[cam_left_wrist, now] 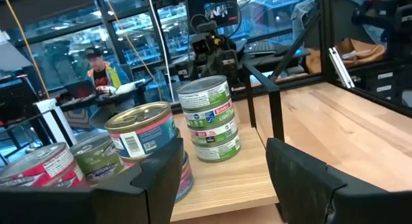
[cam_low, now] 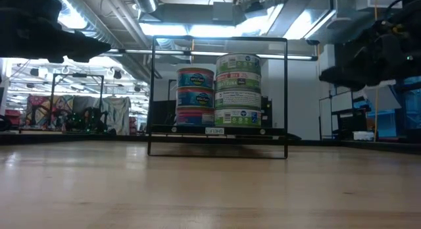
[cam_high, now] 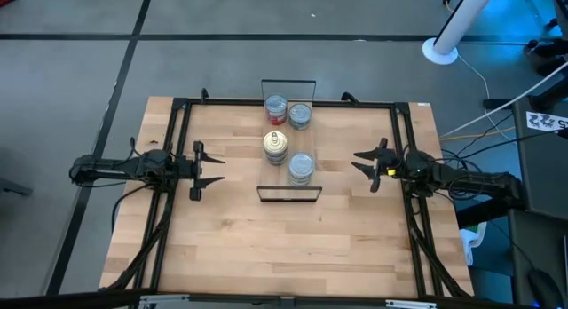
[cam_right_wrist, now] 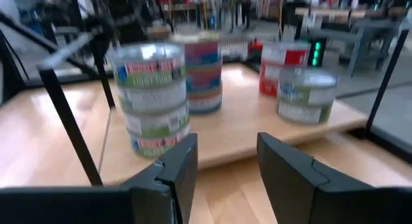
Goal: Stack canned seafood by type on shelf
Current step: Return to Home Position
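Stacks of canned seafood (cam_high: 301,168) — four in all — stand on the shelf (cam_high: 277,183) at the middle of the table (cam_high: 266,256). Beside the shelf and apart from it, the left gripper (cam_high: 216,168) hovers with fingers spread wide, holding nothing. Opposite hovers the right gripper (cam_high: 358,163) — likewise wide, holding nothing.

"Where do the tins stand?"

"All upright on the shelf (cam_high: 275,180), a light-wood board with black wire ends, upper centre of the high view."

"How are they grouped?"

"The green stack (cam_high: 301,168), four high, is lowest in frame. The gold-topped blue-pink stack (cam_high: 276,146) is just up-left of it. The red-label tin (cam_high: 276,107) and a silver-topped green tin (cam_high: 300,115) sit side by side at the top."
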### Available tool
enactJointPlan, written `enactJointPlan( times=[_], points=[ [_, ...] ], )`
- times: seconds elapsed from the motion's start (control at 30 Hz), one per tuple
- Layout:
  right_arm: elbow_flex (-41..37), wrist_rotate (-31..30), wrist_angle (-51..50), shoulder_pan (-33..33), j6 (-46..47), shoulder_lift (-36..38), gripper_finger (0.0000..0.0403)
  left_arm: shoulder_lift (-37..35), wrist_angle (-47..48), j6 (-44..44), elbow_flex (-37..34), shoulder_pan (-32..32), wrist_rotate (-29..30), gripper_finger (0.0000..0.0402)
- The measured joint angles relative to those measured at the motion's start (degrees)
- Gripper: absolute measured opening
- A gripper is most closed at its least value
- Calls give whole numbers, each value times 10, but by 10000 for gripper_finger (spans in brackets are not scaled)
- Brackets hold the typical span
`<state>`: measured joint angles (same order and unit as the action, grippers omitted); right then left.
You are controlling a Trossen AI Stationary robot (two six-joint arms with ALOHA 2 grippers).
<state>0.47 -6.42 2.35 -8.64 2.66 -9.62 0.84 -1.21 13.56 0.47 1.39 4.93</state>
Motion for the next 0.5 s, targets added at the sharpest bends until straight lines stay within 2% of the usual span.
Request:
enactJointPlan(
  times=[0.27, 0.5],
  points=[
    [0, 0, 4, 0, 0, 96, 161, 0, 0, -1, 0, 0, 0, 219],
    [4, 0, 4, 0, 0, 94, 161, 0, -1, -2, 0, 0, 0, 219]
  ],
)
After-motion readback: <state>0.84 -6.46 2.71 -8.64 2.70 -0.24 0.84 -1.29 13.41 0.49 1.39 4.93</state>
